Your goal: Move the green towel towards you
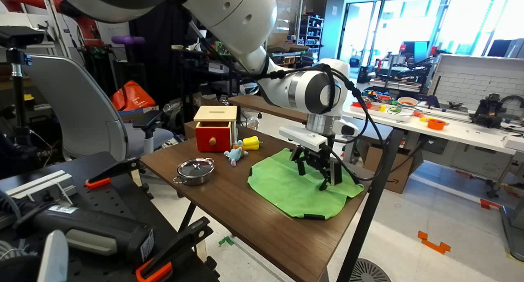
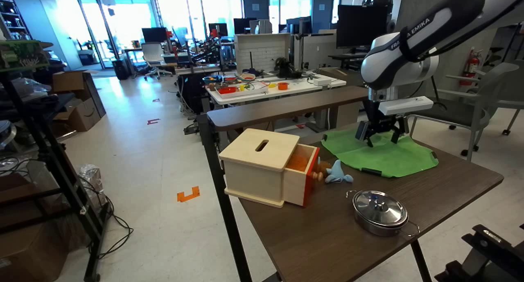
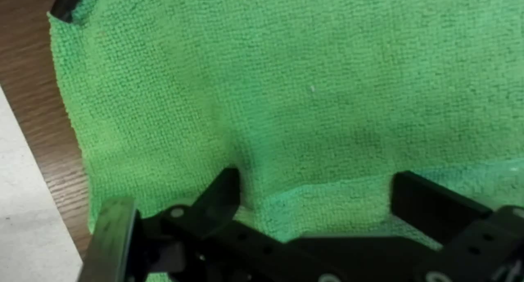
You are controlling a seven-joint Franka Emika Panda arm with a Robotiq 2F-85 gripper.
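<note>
A: In an exterior view, where is the bright lime-green, thin, flat cloth towel (image 1: 282,186)?

B: Spread on the dark-brown wooden table (image 1: 229,200), under the black mechanical gripper (image 1: 312,179). A round, lidded steel pot (image 1: 195,170) sits well apart from it.

A: And the claw?

B: Wide, with no cloth pinched in it that I can see.

A: Now in an exterior view, what lies near the towel?

B: A small light-blue plush toy (image 2: 338,174), just beside its edge. Next to the toy is a pale wooden box (image 2: 256,175), its red-fronted drawer (image 2: 300,181) partly out. The claw's tips are down close to the cloth; whether they touch, I can't tell.

A: The wrist view?

B: Green fills most of it. The 2 dark fingers (image 3: 223,196) stand well apart, and a crease runs up from the finger nearer the picture's left.

A: So which step is this?

B: Dragging the towel, I'd guess. No grip is made, and whether the open fingers are already pulling the cloth, I can't tell.

A: And the next move?

B: Probably have the tips on the fabric, with the fingers still open; a flat sheet offers little to bite. Drag low along the table. Which way "towards you" points, these views don't settle.
</note>
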